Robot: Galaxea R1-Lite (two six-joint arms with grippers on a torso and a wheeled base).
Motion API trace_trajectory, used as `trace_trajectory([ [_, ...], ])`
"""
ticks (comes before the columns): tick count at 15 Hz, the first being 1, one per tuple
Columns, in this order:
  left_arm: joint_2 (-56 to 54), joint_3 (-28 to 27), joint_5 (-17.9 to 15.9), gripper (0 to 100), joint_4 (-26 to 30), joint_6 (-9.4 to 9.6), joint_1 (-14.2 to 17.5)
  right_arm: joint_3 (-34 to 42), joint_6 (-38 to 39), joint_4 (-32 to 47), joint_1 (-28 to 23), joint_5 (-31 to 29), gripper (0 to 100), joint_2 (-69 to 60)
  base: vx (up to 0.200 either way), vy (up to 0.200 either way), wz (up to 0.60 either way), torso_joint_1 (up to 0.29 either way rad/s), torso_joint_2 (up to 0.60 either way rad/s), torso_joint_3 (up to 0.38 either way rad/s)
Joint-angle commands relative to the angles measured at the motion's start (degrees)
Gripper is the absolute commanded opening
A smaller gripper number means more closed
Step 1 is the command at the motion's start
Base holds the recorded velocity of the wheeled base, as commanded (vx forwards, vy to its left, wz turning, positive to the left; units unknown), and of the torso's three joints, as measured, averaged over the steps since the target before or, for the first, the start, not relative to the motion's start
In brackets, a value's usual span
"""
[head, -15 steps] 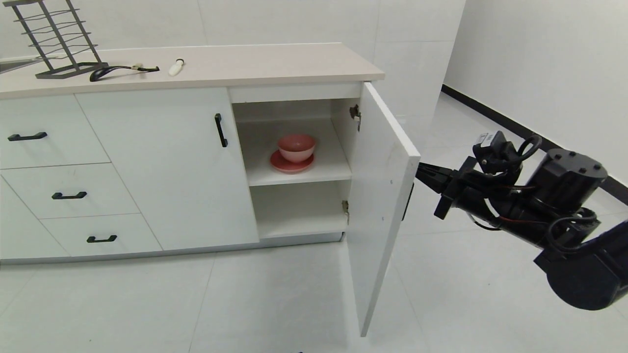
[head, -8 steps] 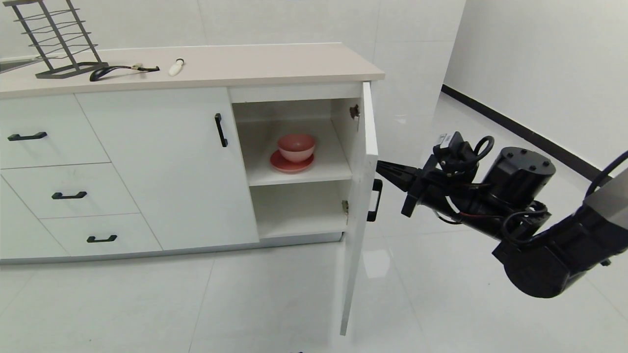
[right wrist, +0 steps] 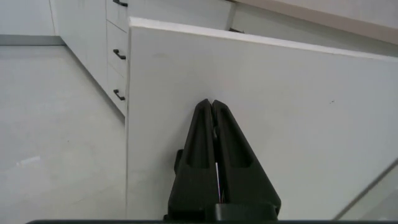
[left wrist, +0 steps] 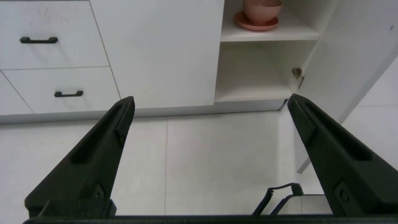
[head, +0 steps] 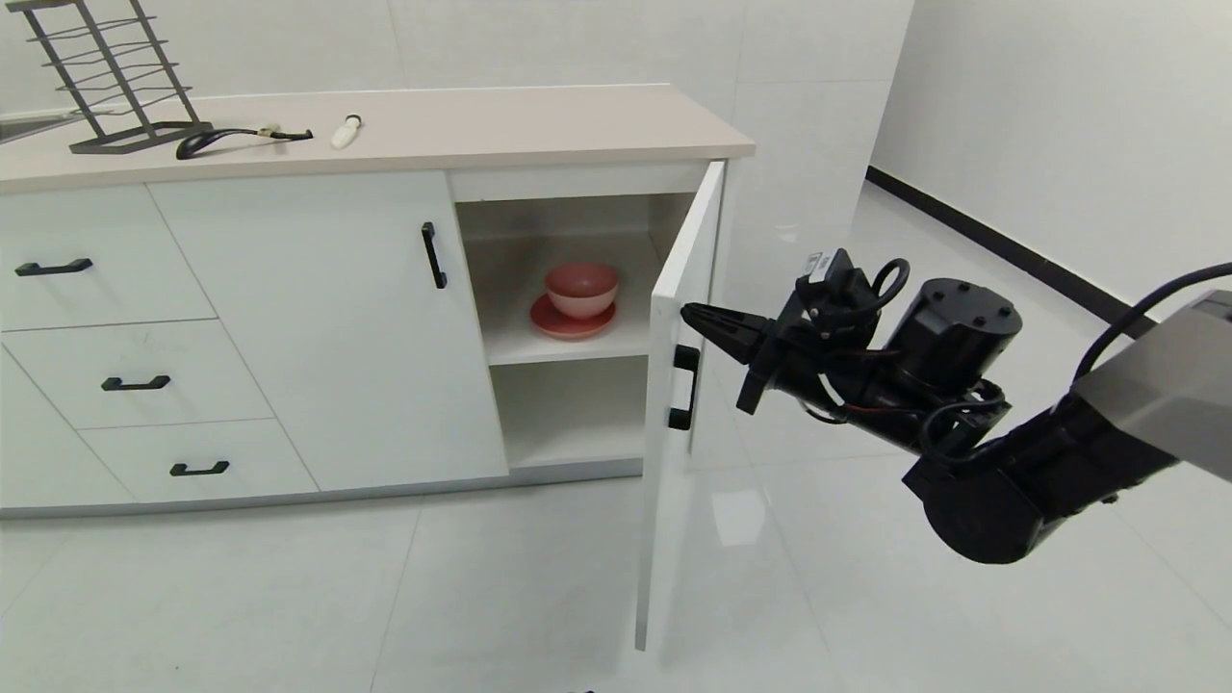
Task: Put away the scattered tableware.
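Fingers (right wrist: 204, 143) of the right gripper (head: 689, 312) are pressed together on nothing, tips against the outer face of the cabinet (head: 289, 318) door (head: 659, 500), just above its handle (head: 683, 387). A bowl (head: 581, 289) sits on a plate (head: 568, 328) on the cabinet's upper shelf (head: 654, 339). On the cabinet top lie a ladle (head: 207, 141) and a white utensil (head: 345, 133), beside a rack (head: 115, 77). The left gripper (left wrist: 211, 102) is spread wide, empty, over the floor (left wrist: 205, 155) before the cabinet.

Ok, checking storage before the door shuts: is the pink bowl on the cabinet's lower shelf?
No, the pink bowl sits on a pink plate on the upper shelf.
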Motion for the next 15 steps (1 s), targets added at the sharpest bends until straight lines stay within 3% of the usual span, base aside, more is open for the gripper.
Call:
trace_trajectory([
  [1, 0.0, 0.0, -0.02, 100, 0.07, -0.04, 0.0, -1.58, -0.04, -0.02, 0.87, 0.03, 0, 2.02, 0.0, 0.0, 0.0, 0.0, 0.0, 0.0],
  [15, 0.0, 0.0, -0.02, 100, -0.02, -0.12, 0.0, -17.14, 0.14, -0.72, 7.2, 0.03, 0, 11.6, 0.0, 0.0, 0.0, 0.0, 0.0, 0.0],
])
